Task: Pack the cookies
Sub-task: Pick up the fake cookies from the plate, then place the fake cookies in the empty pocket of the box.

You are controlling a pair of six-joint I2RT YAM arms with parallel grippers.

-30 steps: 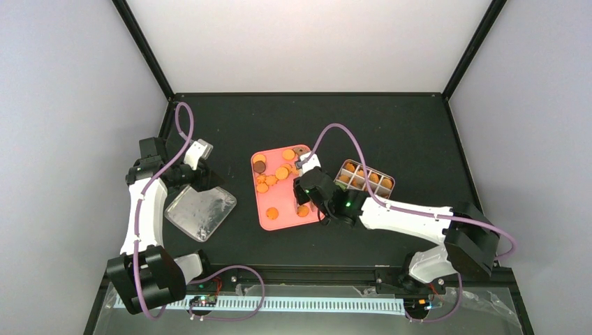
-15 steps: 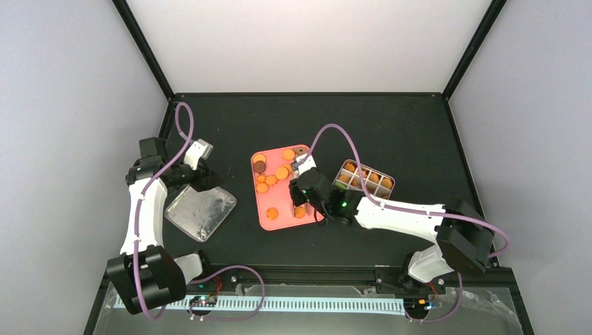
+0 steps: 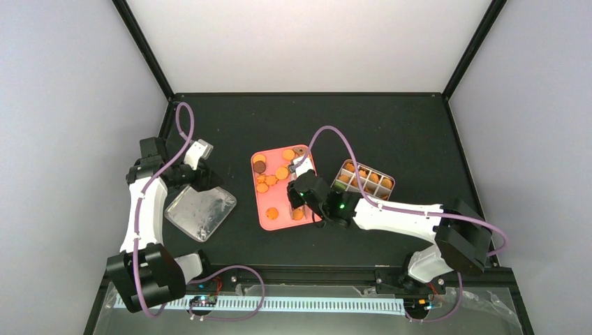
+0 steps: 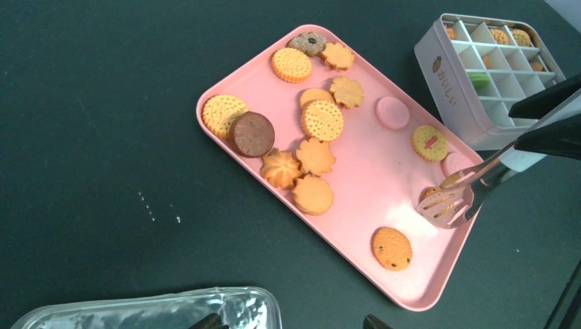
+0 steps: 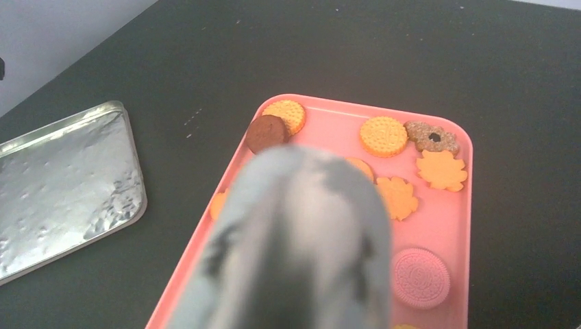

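The cookies [image 4: 318, 120] lie scattered on a pink tray [image 4: 384, 164], mostly orange and golden, with one dark brown and two pale pink. In the top view the tray [image 3: 286, 220] sits mid-table. My right gripper [image 3: 305, 188] is shut on metal tongs [image 4: 473, 192], whose slotted tips straddle a golden cookie [image 4: 433, 195] at the tray's right edge. A chocolate-chip cookie [image 4: 392, 247] lies just below the tips. The blurred tongs handle [image 5: 301, 240] fills the right wrist view and hides the fingers. My left gripper [image 4: 288, 323] stands open, one fingertip over a clear lid [image 4: 151, 312].
A white divided box [image 4: 445, 75] with several cookies in its cells stands right of the tray, also seen from above as the box [image 3: 391, 183]. The clear lid [image 3: 201, 211] lies on the black table left of the tray. Black frame posts edge the table.
My right gripper has shifted slightly left over the tray's near right part, and the tongs have narrowed. The left arm has not moved.
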